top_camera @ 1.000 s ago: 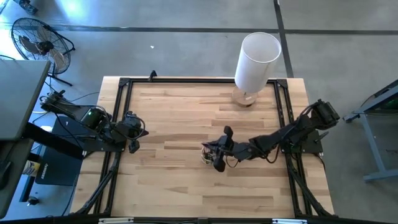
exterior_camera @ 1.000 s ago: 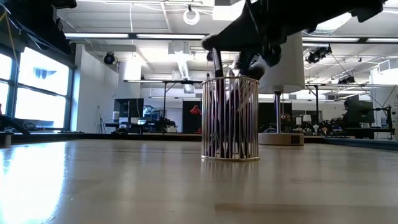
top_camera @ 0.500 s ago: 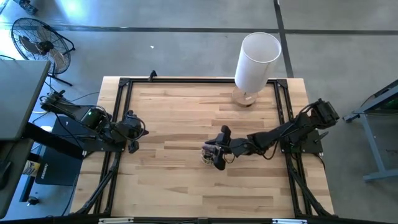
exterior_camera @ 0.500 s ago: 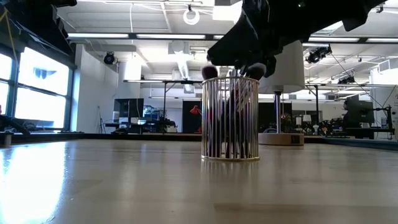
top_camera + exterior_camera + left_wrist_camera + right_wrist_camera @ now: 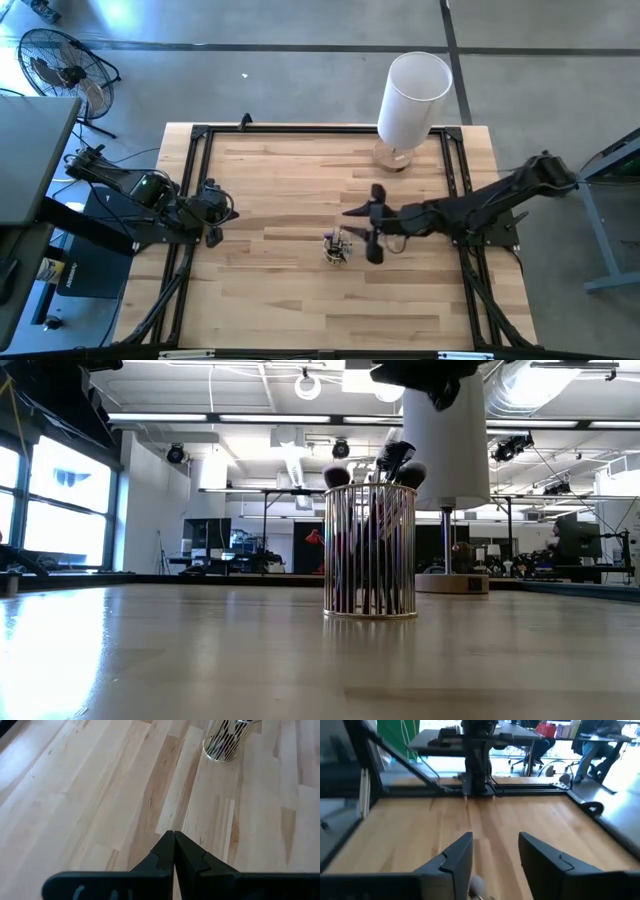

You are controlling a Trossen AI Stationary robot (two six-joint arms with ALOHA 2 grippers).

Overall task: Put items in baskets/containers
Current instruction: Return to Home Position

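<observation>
Fingers (image 5: 460,857) of the right claw (image 5: 495,841) stand spread apart, and we see bare table (image 5: 420,835) through the gap. We find this claw out over the middle of the table and raised off it. From table height it hangs higher than the cup's rim and a little to one side.

Just past the claw's tips and lower down stands the cup (image 5: 338,250). It is a round wire one with upright bars, set on the wood apart from the claw. The brushes (image 5: 337,476) are all inside it. Their long axes run close to upright, with handles down between the bars and bristle heads up above the rim. A few lean, and the tallest heads tilt toward the side where the claw hangs. We cannot count them through the bars.

Farther out, well across the table from the right claw, the left claw (image 5: 173,840) waits near the table's edge. Its fingers are pressed together and point toward the cup. Off the other way, at the far edge, a tall white cylinder (image 5: 412,95) stands on a wooden base.
</observation>
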